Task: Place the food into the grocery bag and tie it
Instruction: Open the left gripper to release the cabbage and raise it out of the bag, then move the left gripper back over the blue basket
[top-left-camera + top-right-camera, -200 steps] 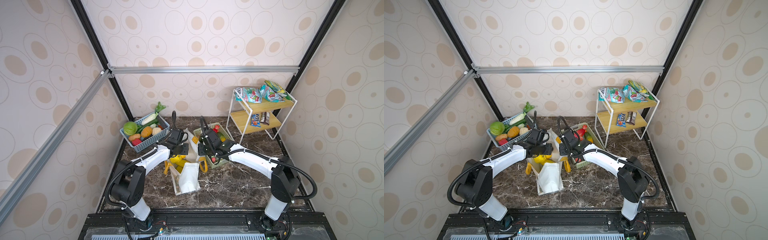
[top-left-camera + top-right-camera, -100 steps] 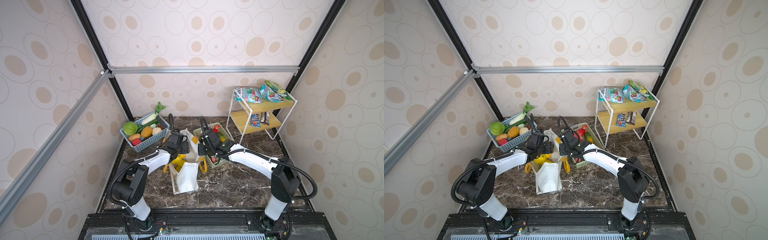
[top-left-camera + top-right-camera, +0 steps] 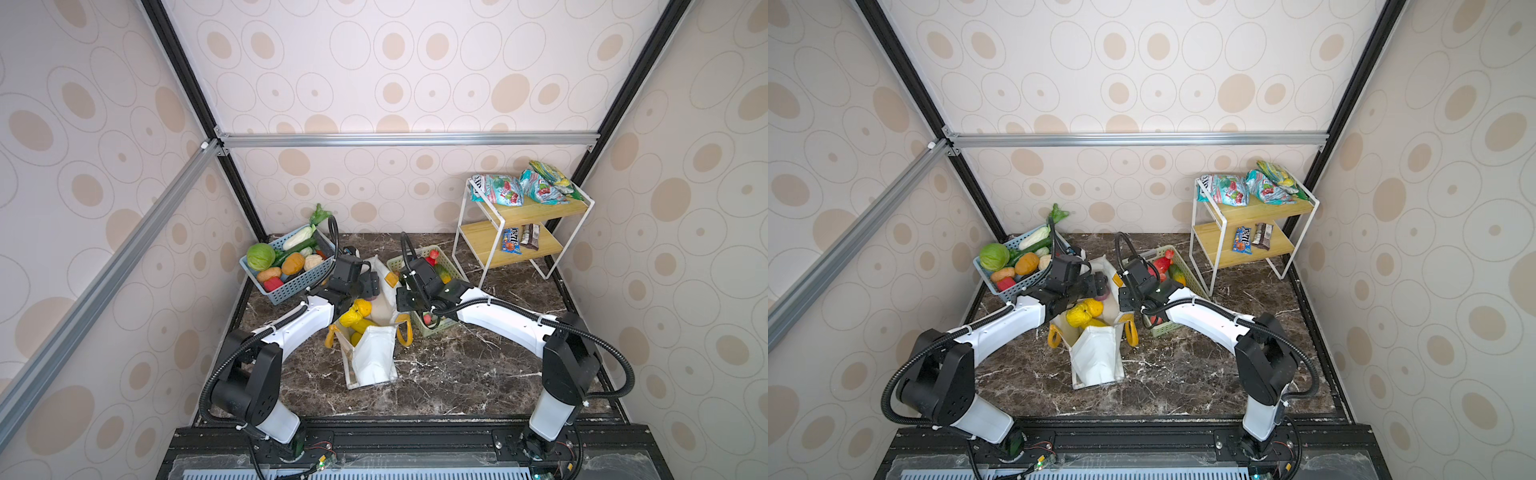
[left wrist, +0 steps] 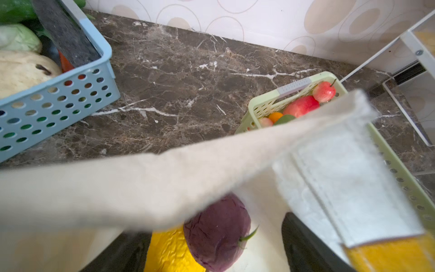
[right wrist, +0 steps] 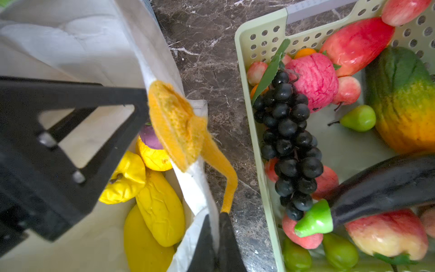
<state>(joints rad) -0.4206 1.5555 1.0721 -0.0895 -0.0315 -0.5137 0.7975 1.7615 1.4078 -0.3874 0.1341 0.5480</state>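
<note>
On the bench [image 3: 436,374], the right hand [image 5: 215,235] pinches the grocery bag [image 3: 372,357] by its rim — likely to keep the mouth wide — while the left hand [image 4: 214,249] hangs open above, the purple onion [image 4: 216,230] lying inside on the yellow fruits [image 5: 150,195].

Top views look down on the whole table [image 3: 457,365]; wrist views share the grocery bag [image 5: 70,42], close up.

The left gripper [image 4: 213,249] has opened its jaws wide. The purple onion [image 4: 217,235] now lies loose between them, down in the grocery bag [image 3: 374,357].
</note>
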